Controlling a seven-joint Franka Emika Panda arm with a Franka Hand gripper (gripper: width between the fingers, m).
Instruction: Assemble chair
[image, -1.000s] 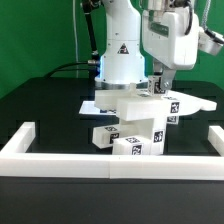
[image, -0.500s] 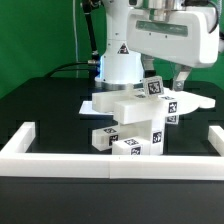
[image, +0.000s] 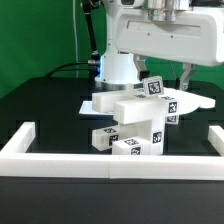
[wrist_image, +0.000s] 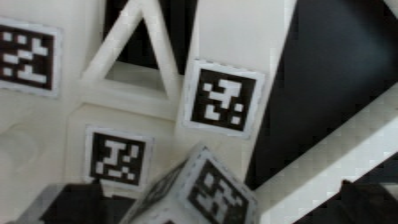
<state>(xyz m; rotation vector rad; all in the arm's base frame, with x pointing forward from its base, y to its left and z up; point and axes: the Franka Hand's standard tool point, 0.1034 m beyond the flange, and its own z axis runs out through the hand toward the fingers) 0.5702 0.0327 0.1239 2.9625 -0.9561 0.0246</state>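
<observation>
- claw: mine, two-fingered; jaws spread wide, gripping nothing.
- fingers: two dark tips, well apart in the wrist view, one on either side of a tagged white corner that lies below them; whether either tip brushes that corner I cannot tell.
- chair: not one piece yet; a cluster of white blocky parts in the middle of the table, directly beneath my claw in the exterior view.
- chair, upper parts: a thick slab lying flat across the cluster, reaching toward the exterior view's left; just beside it, on the exterior view's right, a part with a tilted tag on top and another tag on its face.
- chair, lower parts: two tagged blocks under the slab at the near side, one toward the exterior view's left, one in front, both resting on the table.
- chair, seen from the wrist: several black-and-white square tags on white faces, and a white piece with slanted bars and triangular gaps; edges blurred.
- arm: my white hand and wrist housing fill the top of the exterior view, over the cluster and toward its right.
- marker board: thin flat white sheet on the table, showing behind the cluster on the exterior view's left.
- border wall: long low white wall across the near edge, with a short return at each end; apart from the chair parts.
- table: black, matte.
- base: white pedestal of the arm behind the cluster.
- backdrop: green.
</observation>
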